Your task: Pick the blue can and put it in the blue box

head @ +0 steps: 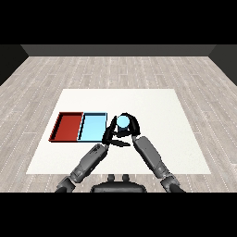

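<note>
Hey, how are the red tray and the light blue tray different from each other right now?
The red tray is the outer one, at the far left; the light blue tray lies to its right, nearer the blue can and the hands. They differ in colour: one dark red, one pale blue. Both are shallow, rectangular, look about equal in size, hold nothing, and lie side by side on the white table.

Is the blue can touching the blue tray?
Apart. The head view shows the blue can inside the right robot hand, to the right of the blue tray, with white table between them.
</note>
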`<act>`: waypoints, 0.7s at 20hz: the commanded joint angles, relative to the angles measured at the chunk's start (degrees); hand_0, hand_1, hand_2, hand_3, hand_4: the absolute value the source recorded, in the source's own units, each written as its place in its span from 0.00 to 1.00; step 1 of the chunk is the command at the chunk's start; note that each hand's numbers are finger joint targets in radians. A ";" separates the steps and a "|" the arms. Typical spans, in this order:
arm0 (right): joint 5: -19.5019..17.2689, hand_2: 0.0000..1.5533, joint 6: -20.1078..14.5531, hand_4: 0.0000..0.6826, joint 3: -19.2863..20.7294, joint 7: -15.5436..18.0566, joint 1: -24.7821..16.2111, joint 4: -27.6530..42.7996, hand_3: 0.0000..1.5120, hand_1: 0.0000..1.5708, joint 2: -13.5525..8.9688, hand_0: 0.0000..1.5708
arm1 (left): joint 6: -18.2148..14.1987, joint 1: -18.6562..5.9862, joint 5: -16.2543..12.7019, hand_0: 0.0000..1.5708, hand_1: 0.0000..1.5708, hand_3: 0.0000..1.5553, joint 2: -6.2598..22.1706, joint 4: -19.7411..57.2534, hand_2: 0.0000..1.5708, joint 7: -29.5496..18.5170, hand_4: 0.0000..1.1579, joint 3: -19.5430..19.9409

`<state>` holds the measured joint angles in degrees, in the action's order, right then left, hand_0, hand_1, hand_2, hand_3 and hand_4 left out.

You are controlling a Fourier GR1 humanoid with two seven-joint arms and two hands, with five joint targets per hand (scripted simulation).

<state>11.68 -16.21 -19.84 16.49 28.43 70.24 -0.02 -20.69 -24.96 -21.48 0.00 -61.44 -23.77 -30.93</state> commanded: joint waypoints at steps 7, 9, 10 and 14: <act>0.06 0.94 -1.82 0.80 -2.31 -2.54 -1.94 5.33 0.92 0.91 0.02 0.91 | -3.11 -3.27 -0.90 0.00 0.00 0.00 0.00 2.20 0.00 0.75 0.00 -1.89; 0.69 0.94 2.09 0.81 -0.50 -0.83 -3.16 5.28 0.91 0.91 -2.74 0.91 | -2.46 -6.39 -4.83 0.00 0.00 0.00 0.01 5.94 0.00 -0.13 0.00 -2.66; -0.23 0.94 1.70 0.81 -1.61 1.86 -4.74 2.79 0.91 0.91 -0.73 0.91 | -1.71 -9.34 -6.65 0.00 0.00 0.00 0.01 10.70 0.00 -2.46 0.00 -2.32; 1.67 0.94 1.83 0.78 0.44 -2.23 1.13 1.70 0.91 0.91 0.00 0.91 | -4.38 -7.68 -8.25 0.00 0.00 0.00 0.00 8.45 0.00 -2.54 0.00 -5.65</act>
<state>13.28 -17.18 -22.30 15.72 28.67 71.97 -0.28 -23.84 -31.70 -26.19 0.03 -55.50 -23.79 -33.57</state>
